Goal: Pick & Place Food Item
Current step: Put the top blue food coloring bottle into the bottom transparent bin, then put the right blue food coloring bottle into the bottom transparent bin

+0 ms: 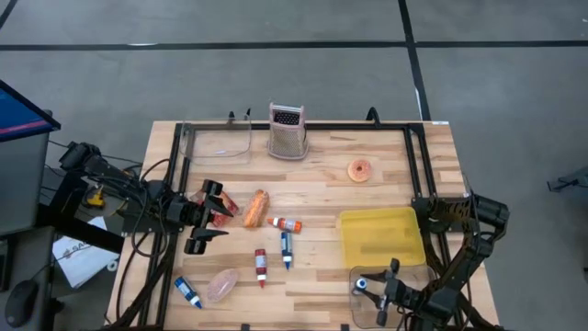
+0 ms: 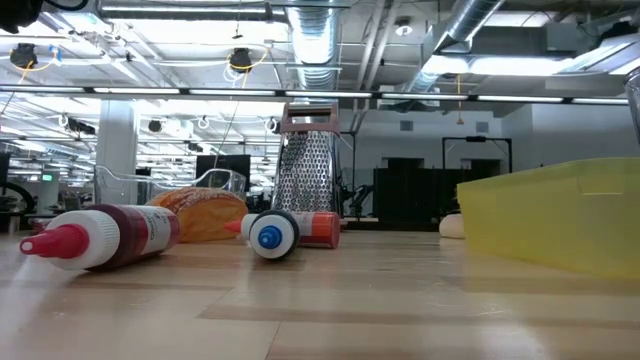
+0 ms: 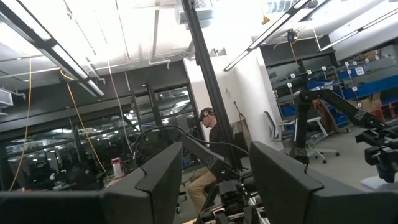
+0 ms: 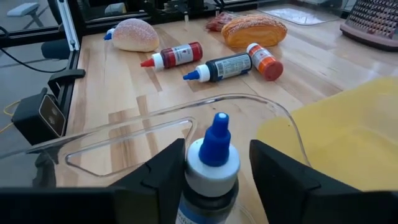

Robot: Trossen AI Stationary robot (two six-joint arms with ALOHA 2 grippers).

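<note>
My right gripper point(image 4: 216, 163) is at the table's near right, over a clear tray point(image 4: 155, 113). It is open, with a fingertip on either side of a blue-capped bottle point(image 4: 214, 168); a gap shows beside one finger point(image 4: 273, 171). My left gripper point(image 1: 217, 213) hangs open and empty above the table's left side, tipped upward, over a red food item point(image 1: 227, 204). Next to that item lies an orange-brown bread point(image 1: 256, 208). A pale bun point(image 1: 221, 285) lies at the near left and a donut point(image 1: 360, 170) at the far right. My right gripper has the blue-capped bottle's neck point(image 4: 194, 167) right against one finger point(image 4: 168, 171), but I cannot tell whether they touch. The other finger stands clear of it.
A yellow bin point(image 1: 381, 234) sits just beyond the right gripper. A red bottle point(image 1: 261, 267), a dark one point(image 1: 287, 248) and an orange one point(image 1: 286, 222) lie mid-table, a blue one point(image 1: 188, 292) at the near left. A grater point(image 1: 288, 131) and a second clear tray point(image 1: 219, 142) stand at the far edge.
</note>
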